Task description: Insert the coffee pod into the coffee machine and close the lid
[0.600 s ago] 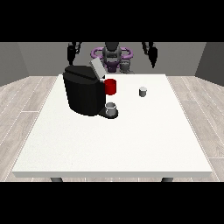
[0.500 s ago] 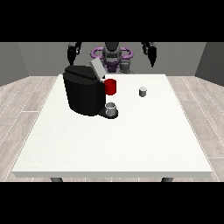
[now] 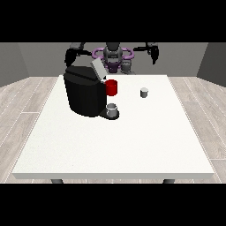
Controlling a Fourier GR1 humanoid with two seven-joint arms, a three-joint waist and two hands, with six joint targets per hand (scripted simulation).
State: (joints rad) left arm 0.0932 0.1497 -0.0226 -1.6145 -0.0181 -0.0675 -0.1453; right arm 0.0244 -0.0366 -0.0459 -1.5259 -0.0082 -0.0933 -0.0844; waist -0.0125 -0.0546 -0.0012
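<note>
Grey walls and a pale plank floor [image 3: 26, 95] surround a big white table [image 3: 114, 145], with the robot [image 3: 113, 56] small behind its far edge. On the table's left part stands a black coffee machine [image 3: 86, 93]. Its lid [image 3: 98, 69] is raised, tilted up and back at the machine's top right. A red part [image 3: 111, 87] sticks out on the machine's right side, and below it a small grey cup [image 3: 112, 110] sits on the machine's base. The pod [image 3: 144, 92], a small grey-white cylinder, stands upright on the table to the right of the machine, well apart from it and nearer the far edge than the near one. Nothing touches the pod.

Both arms are lifted and spread out sideways above the far edge. The hand at the view's right [image 3: 154, 55] hangs down from its raised arm, high over the table's far right corner and well apart from the pod; whether its fingers are curled or straight I cannot tell. The hand at the view's left [image 3: 70, 56] hangs just above and behind the machine's top left; its fingers cannot be made out either. Neither hand holds anything that shows.
</note>
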